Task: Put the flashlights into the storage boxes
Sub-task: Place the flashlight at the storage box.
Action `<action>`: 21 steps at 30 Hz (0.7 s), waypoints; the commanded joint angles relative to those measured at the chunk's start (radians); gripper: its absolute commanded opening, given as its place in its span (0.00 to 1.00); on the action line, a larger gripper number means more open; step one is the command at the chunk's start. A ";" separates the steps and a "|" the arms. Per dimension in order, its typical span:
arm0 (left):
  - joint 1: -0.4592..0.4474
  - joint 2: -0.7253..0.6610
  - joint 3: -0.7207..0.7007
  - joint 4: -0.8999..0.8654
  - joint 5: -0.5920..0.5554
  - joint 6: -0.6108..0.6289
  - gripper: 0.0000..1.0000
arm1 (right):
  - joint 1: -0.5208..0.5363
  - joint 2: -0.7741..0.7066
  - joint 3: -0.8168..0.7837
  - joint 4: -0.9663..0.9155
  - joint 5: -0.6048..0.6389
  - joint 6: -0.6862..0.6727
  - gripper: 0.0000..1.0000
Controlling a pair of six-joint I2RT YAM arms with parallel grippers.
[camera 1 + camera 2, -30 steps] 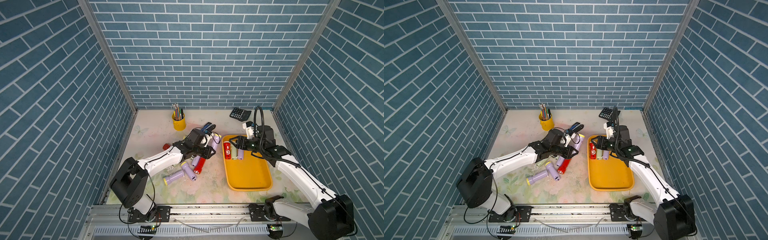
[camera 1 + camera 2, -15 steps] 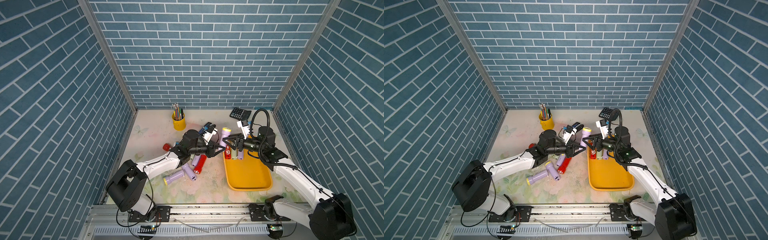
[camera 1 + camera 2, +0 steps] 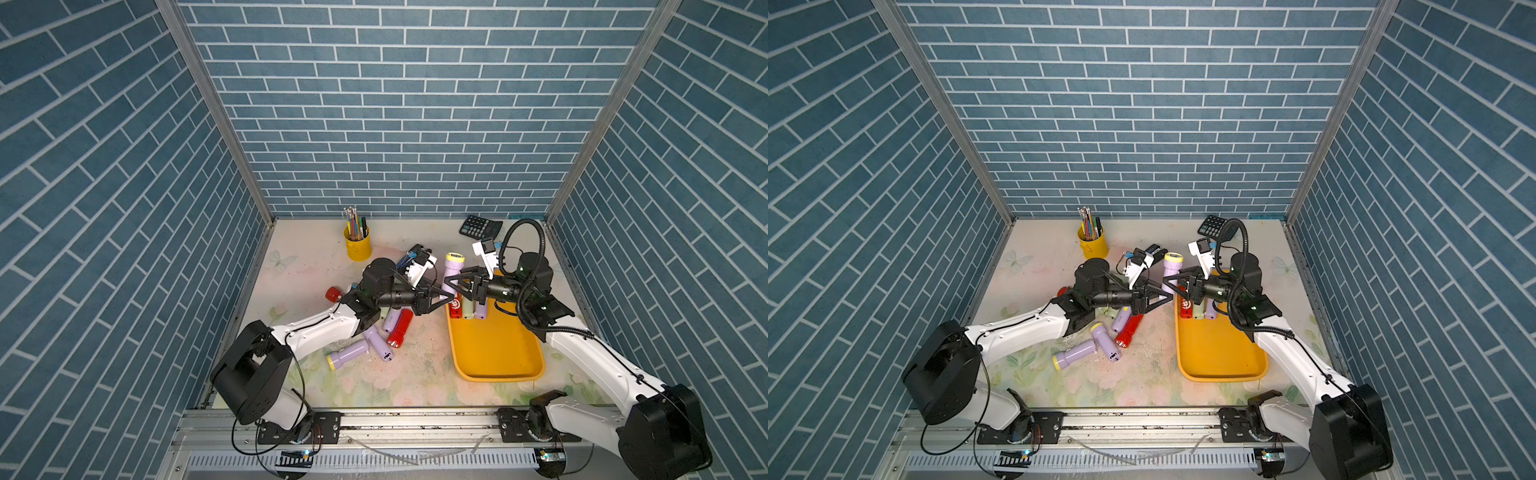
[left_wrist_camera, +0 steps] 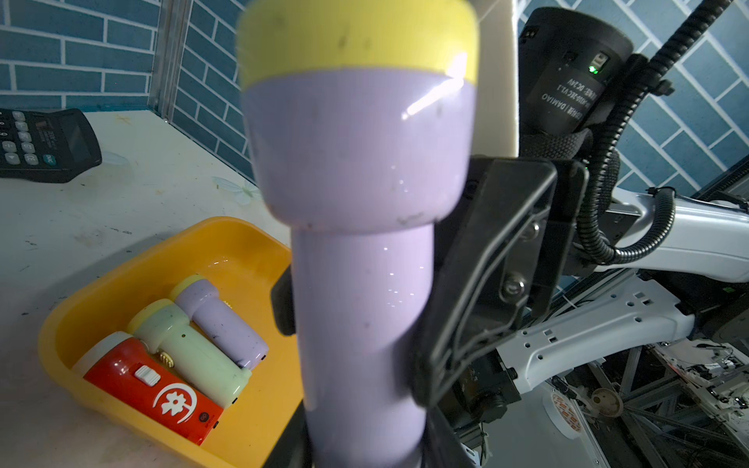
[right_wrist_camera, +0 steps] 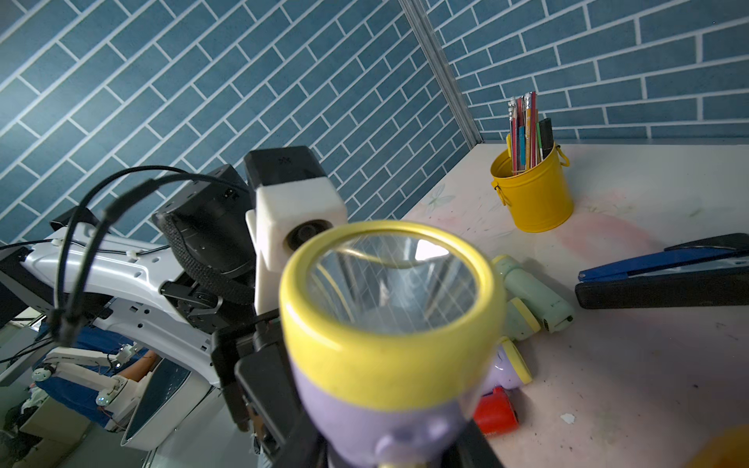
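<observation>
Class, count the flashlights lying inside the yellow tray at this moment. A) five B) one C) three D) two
C: a red flashlight, a pale green flashlight and a lilac flashlight lie side by side in the yellow tray; the raised lilac flashlight is held in the air.

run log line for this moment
left end effector: shut on lilac flashlight | right end effector: shut on same | yellow tray: holds three flashlights

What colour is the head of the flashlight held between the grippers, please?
Yellow, on a lilac body; the flashlight shows best in the right wrist view.
</observation>
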 commanded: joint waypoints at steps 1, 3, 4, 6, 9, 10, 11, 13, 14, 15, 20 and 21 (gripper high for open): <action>0.006 -0.023 -0.003 -0.009 -0.026 0.016 0.38 | 0.007 -0.047 -0.019 -0.011 -0.017 -0.059 0.29; 0.007 -0.029 -0.003 -0.042 -0.056 0.034 0.49 | 0.004 -0.063 -0.013 -0.077 0.032 -0.074 0.27; 0.005 -0.033 -0.001 -0.064 -0.078 0.042 0.52 | 0.001 -0.069 -0.008 -0.117 0.056 -0.083 0.26; 0.006 -0.036 0.004 -0.128 -0.138 0.052 0.61 | -0.006 -0.080 0.008 -0.221 0.118 -0.109 0.24; 0.006 -0.033 0.021 -0.215 -0.190 0.081 0.65 | -0.030 -0.092 0.020 -0.360 0.234 -0.138 0.22; 0.006 -0.034 0.027 -0.244 -0.206 0.089 0.65 | -0.041 -0.094 0.022 -0.395 0.261 -0.142 0.21; 0.006 -0.034 0.033 -0.275 -0.225 0.107 0.66 | -0.055 -0.095 0.023 -0.433 0.293 -0.145 0.21; 0.007 -0.027 0.055 -0.359 -0.277 0.130 0.66 | -0.080 -0.090 0.037 -0.525 0.378 -0.152 0.20; 0.007 -0.020 0.072 -0.406 -0.284 0.161 0.66 | -0.095 -0.082 0.050 -0.580 0.419 -0.160 0.20; 0.006 -0.011 0.093 -0.458 -0.292 0.186 0.66 | -0.107 -0.071 0.064 -0.634 0.465 -0.162 0.20; 0.006 0.040 0.180 -0.632 -0.334 0.251 0.66 | -0.168 0.054 0.170 -0.908 0.683 -0.152 0.20; 0.006 0.048 0.186 -0.645 -0.335 0.258 0.65 | -0.180 0.093 0.199 -0.959 0.717 -0.143 0.21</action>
